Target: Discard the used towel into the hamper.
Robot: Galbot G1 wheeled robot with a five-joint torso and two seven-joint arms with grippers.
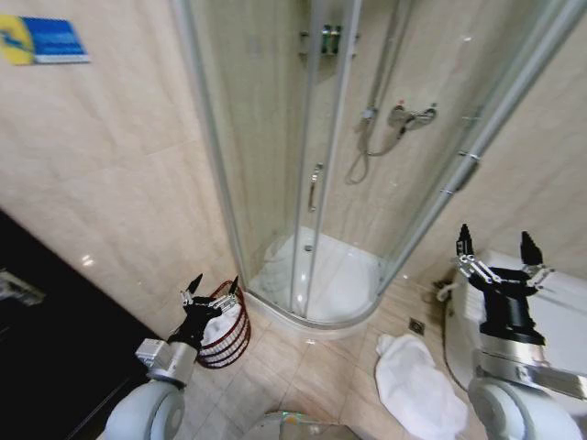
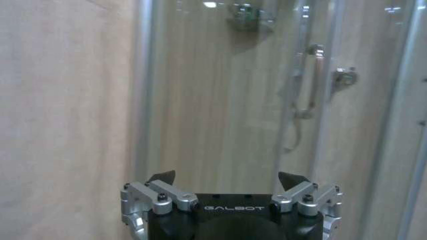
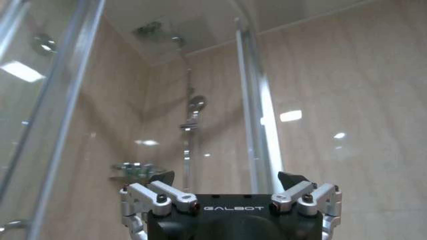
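Observation:
A white towel point(image 1: 415, 385) lies crumpled on the tiled floor at the lower right, with nothing touching it. The hamper point(image 1: 238, 336), a small dark red wire basket, stands on the floor left of the shower tray and has something white point(image 1: 218, 328) inside. My left gripper point(image 1: 212, 291) is open and empty, raised in front of the hamper's near rim. In the left wrist view that gripper point(image 2: 227, 177) points at the shower glass. My right gripper point(image 1: 500, 247) is open and empty, held up at the right, above and beyond the towel. Its wrist view shows its fingers point(image 3: 227, 177) spread.
A curved glass shower enclosure point(image 1: 312, 174) with a white tray point(image 1: 344, 284) fills the middle. A black cabinet point(image 1: 46, 339) runs along the left wall. A white fixture point(image 1: 559, 302) sits behind the right arm. A floor drain point(image 1: 417, 325) lies near the towel.

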